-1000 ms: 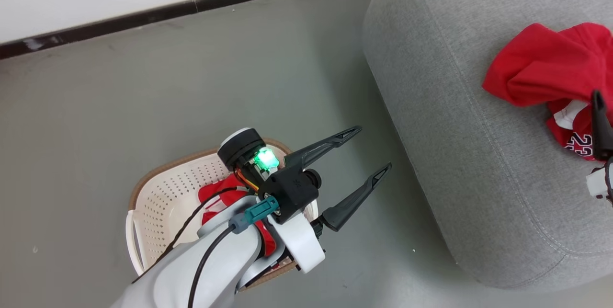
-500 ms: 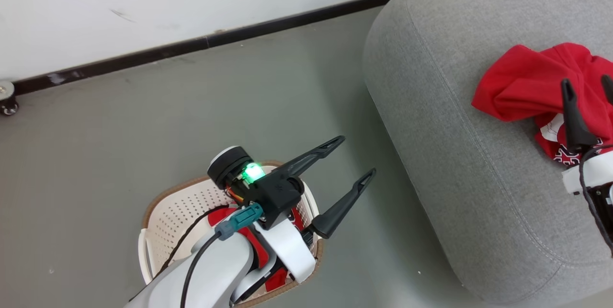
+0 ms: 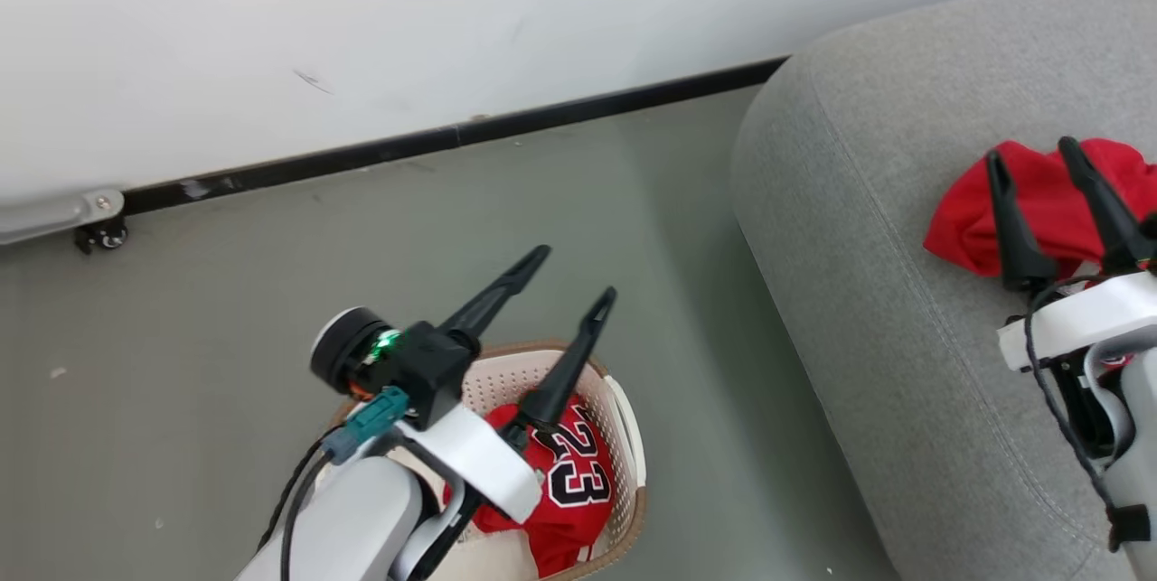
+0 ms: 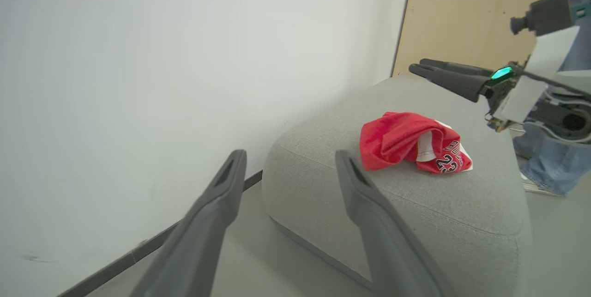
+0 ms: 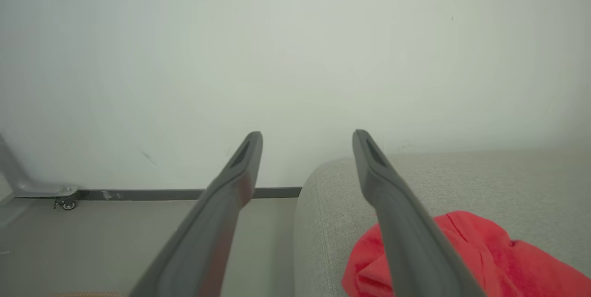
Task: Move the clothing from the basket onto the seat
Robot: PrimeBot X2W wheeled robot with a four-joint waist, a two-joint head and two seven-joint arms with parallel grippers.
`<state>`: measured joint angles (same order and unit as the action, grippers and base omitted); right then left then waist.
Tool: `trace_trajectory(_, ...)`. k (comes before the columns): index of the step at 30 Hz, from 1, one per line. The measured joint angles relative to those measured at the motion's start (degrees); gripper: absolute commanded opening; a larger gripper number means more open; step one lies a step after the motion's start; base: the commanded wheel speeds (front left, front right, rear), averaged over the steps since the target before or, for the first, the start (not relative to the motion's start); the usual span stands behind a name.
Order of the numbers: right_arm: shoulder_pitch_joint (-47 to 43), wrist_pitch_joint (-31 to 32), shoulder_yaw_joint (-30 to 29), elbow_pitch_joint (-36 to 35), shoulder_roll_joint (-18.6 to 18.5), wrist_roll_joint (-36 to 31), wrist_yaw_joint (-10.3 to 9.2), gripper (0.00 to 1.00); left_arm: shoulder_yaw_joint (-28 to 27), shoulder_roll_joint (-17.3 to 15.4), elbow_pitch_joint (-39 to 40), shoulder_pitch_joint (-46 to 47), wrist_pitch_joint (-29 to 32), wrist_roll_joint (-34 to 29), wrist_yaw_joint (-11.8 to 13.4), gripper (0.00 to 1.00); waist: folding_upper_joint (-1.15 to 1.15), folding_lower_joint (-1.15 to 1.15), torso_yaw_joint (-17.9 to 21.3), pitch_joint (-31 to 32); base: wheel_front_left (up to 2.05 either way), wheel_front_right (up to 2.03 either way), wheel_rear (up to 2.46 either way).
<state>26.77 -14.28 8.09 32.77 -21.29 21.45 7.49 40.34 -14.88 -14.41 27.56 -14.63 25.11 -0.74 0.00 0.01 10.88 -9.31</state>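
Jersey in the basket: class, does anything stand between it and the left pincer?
Nothing visible does. The jersey lies uncovered in the open-topped basket, and the open left pincer hangs above it, fingers pointing toward the wall.

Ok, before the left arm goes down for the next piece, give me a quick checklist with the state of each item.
1. Left gripper open and empty: ok.
2. Right gripper open, clear of the red garment: ok.
3. That garment lying fully on the seat: ok.
4. Number 23 jersey lying exposed in the basket: ok.
5. Left gripper aimed at the jersey: not ok, it points past the basket's far rim.
6. Person's leg clear of the seat: cannot tell.
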Motion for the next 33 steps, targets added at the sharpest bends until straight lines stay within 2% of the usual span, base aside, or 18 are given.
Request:
trace_trajectory(4,-0.05,0.0,-0.11,-0.98,1.65,-0.96,0.01,1.0,-2.56,-0.22,0.15,-2.52,0.0,0.44,1.53,1.0,0.0,0.0,-1.21,1.54,0.0,0.0,0.0)
trace_trajectory(21,-7.71,0.0,0.26,-2.55,7.87,-5.58,0.0,1.0,-10.39,-0.83,0.64,-12.32,0.0,1.69,4.86,1.0,0.0,-0.01,-5.46,7.43,0.0,0.0,0.0)
trace_trajectory(33,-14.05,0.0,-2.76,-6.83,11.62,-10.11,0.0,1.0,-15.13,-1.44,1.21,-19.11,0.0,1.01,8.01,1.0,0.0,-0.01,-7.26,10.25,0.0,0.0,0.0)
